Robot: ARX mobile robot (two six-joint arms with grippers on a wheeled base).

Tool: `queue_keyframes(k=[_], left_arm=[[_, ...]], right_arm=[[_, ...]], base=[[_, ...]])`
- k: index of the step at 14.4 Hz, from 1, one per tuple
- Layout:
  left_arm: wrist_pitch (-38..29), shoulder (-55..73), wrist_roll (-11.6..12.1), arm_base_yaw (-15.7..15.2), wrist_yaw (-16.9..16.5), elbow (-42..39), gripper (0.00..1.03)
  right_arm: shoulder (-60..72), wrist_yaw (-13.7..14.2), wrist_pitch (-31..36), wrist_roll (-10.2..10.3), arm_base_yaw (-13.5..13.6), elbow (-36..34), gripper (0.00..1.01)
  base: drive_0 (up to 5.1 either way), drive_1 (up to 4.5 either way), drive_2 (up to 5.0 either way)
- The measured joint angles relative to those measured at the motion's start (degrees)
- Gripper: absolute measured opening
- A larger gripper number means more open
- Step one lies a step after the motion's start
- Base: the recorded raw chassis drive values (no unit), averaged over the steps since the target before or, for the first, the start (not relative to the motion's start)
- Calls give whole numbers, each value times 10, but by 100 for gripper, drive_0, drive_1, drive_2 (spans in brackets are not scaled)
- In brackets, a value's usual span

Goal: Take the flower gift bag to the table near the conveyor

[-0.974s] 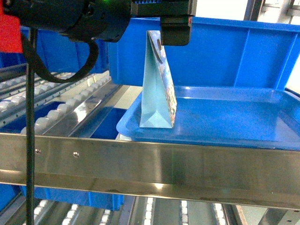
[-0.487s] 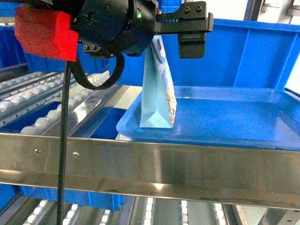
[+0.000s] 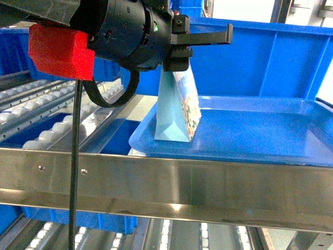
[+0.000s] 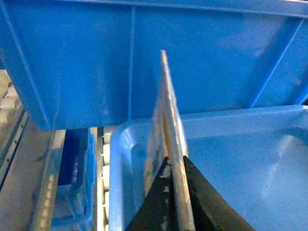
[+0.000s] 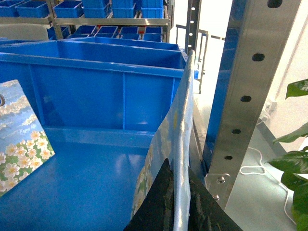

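Note:
The flower gift bag (image 3: 177, 112), pale blue with a flower print on its side, stands upright at the left end of the blue tray (image 3: 250, 130). My left gripper (image 3: 174, 65) sits on its top edge. In the left wrist view the black fingers (image 4: 197, 192) are pressed onto both sides of the bag's rim (image 4: 166, 110), so the left gripper (image 4: 175, 166) is shut on it. My right gripper (image 5: 178, 178) is shut on the top edge of a second flower-print bag (image 5: 180, 110). The table is out of view.
The conveyor's white rollers (image 3: 47, 114) slope at the left, with a steel rail (image 3: 166, 182) across the front. A tall blue bin (image 3: 250, 57) stands right behind the tray. A perforated steel post (image 5: 245, 96) rises just right of the right gripper. Another flowered panel (image 5: 19, 139) shows at the left.
The left arm came down and rightward over the bag. Its jaws, open above the bag before, are now closed on the bag's top edge. The bag still stands in the tray.

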State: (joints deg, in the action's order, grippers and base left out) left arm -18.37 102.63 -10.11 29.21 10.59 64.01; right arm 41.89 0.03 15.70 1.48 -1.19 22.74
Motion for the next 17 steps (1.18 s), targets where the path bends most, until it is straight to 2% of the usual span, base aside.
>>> queue_keyframes(k=[1, 5, 7, 9, 12, 13, 15, 17], left_arm=[[-12, 0, 8, 0, 12, -10, 2], [-77, -33, 43, -4, 18, -56, 2], [-109, -75, 63, -31, 7, -73, 2], [-112, -84, 67, -39, 7, -74, 2], [-164, -137, 119, -85, 3, -104, 2], [-172, -161, 132, -99, -10, -125, 2], [-158, -216, 132, -124, -25, -159, 2], [-154, -282, 132, -143, -23, -202, 2]], right_arm=[[0, 0, 0, 0, 0, 0, 3], [0, 0, 0, 0, 0, 0, 3], [0, 0, 0, 0, 0, 0, 3], [0, 0, 0, 0, 0, 0, 3], [0, 0, 0, 0, 0, 0, 3], [0, 0, 0, 0, 0, 0, 3], [0, 0, 0, 0, 0, 0, 3], [0, 0, 0, 0, 0, 0, 3]], base=[[0, 0, 0], [0, 0, 0], [0, 0, 0], [0, 0, 0], [0, 0, 0], [0, 0, 0], [0, 0, 0], [0, 0, 0]])
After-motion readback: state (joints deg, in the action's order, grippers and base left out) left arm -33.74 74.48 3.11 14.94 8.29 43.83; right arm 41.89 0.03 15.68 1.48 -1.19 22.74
